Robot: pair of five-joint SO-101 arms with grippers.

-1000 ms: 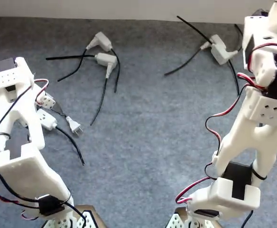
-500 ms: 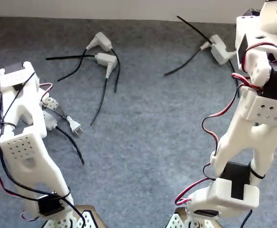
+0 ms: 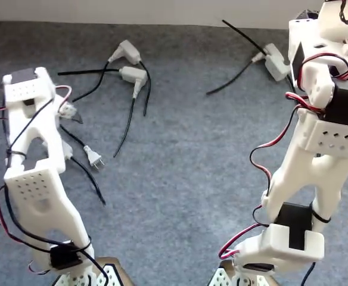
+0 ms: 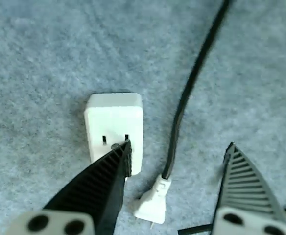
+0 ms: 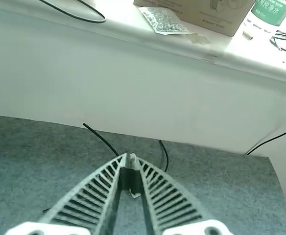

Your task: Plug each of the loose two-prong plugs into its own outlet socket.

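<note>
1. Found the left end effector (image 4: 178, 145) wide open, holding nothing, above the grey carpeted table (image 4: 35, 49).
2. Judged it best to straddle the small white two-prong plug (image 4: 150, 205), pinching its body squarely, clear of the black cord (image 4: 192, 93).
3. Saw that plug lying just beside the white boxy outlet socket (image 4: 114, 120).
4. Found the right end effector (image 5: 130, 157) nearly closed; contents unclear.

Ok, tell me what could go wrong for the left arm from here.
1. The open left gripper has one black ribbed fingertip over the white plastic two-slot socket block; closing could shove the block rather than grip anything.
2. The white plug end on the thin black cable lies slantwise inside the gripper's span, prongs in view; a pinch could catch it crooked or drag the cable.
</note>
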